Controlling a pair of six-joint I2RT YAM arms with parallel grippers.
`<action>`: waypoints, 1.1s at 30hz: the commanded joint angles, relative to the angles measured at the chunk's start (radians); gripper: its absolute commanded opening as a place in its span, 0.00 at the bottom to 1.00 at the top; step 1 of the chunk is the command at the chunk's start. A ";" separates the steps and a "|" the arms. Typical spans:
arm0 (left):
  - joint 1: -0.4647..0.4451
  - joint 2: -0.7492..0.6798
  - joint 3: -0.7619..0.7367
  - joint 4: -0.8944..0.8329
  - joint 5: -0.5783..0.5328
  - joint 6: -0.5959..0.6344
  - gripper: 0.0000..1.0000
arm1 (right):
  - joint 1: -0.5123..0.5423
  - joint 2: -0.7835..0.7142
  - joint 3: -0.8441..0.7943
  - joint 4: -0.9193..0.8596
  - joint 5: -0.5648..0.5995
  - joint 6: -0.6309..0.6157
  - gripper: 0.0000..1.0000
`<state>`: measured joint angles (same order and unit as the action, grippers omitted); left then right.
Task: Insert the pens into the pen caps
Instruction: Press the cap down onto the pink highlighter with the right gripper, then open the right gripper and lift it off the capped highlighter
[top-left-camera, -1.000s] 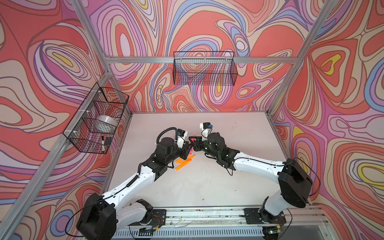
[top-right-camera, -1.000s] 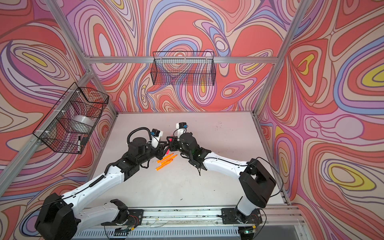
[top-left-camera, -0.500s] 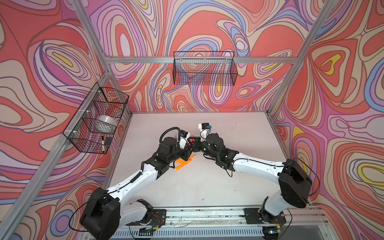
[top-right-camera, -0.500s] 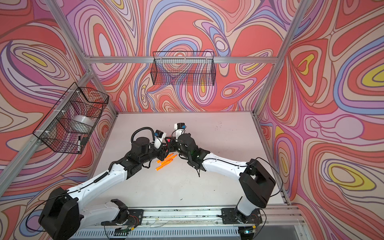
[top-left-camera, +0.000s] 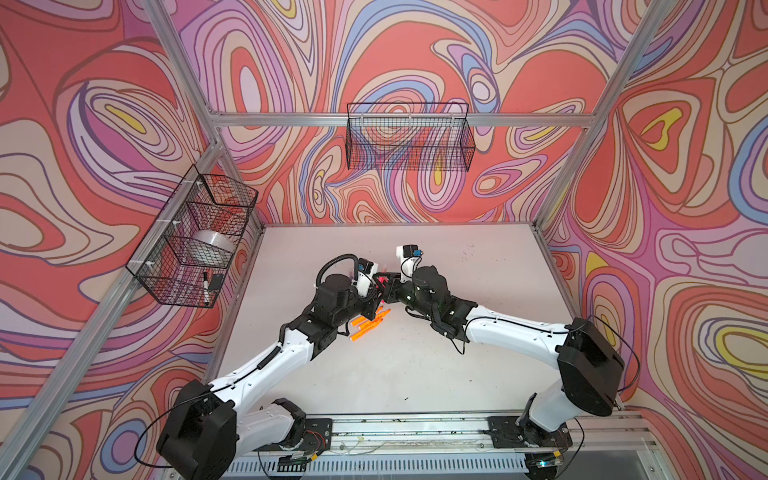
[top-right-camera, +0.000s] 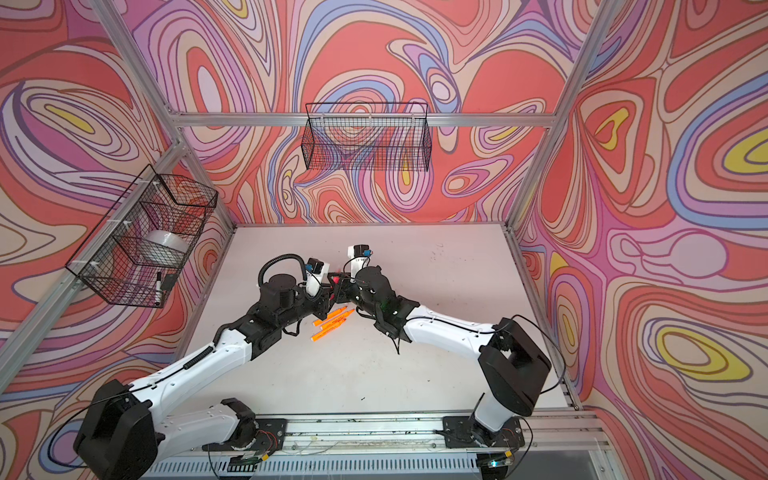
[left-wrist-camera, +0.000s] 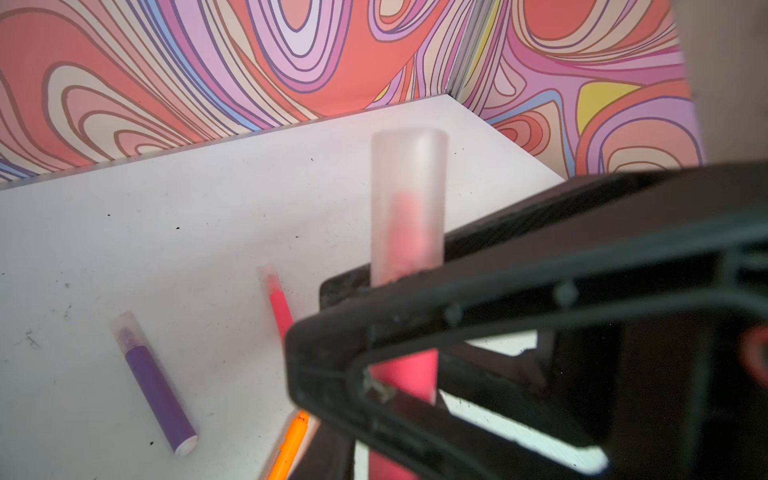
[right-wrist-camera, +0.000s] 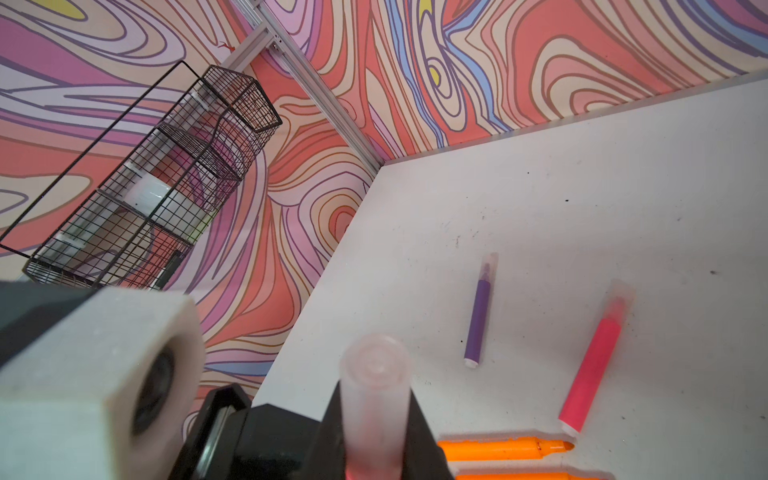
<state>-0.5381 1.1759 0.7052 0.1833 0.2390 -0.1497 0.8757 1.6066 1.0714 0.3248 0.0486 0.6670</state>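
From above, the spot where the two arms (top-left-camera: 511, 328) meet over the middle of the table (top-left-camera: 457, 365) is crowded. They cover most of both sets of fingers, and in both top views only a speck of pink shows between them.

The left gripper (top-left-camera: 374, 297) is the hard one. Its own fingers never show clearly in any view, so I cannot tell whether they have hold of anything.

The right gripper (right-wrist-camera: 376, 419) is plainer: its jaws are closed tight on the cap (right-wrist-camera: 376, 382), one black finger on each side of the frosted tube. In the left wrist view those fingers (left-wrist-camera: 478, 299) pinch where the cap meets the pink pen (left-wrist-camera: 405, 372). The pen's tip is a pink blur inside the cap, already in, and the barrel is cut off at the frame's edge.

On the table, the purple pen (right-wrist-camera: 478, 316) and a second pink pen (right-wrist-camera: 592, 370) lie near each other but apart, each wearing a cap. I cannot find them from above.

Three orange pens (top-left-camera: 368, 323) lie side by side just beside the left gripper, toward the robot's base. One orange pen (right-wrist-camera: 505, 449) shows a bare tip in the right wrist view.
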 joint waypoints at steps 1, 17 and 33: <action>-0.007 -0.011 0.034 0.093 0.008 -0.005 0.22 | 0.032 0.026 -0.004 -0.001 -0.051 0.007 0.06; -0.007 -0.018 -0.027 0.135 -0.005 -0.023 0.00 | 0.037 -0.085 -0.083 -0.019 0.060 -0.017 0.63; -0.007 -0.058 -0.064 0.107 0.078 0.004 0.00 | -0.044 -0.210 -0.088 -0.036 0.052 -0.037 0.52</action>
<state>-0.5381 1.1381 0.6579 0.2703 0.2703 -0.1642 0.8463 1.3933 0.9577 0.2977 0.1265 0.6426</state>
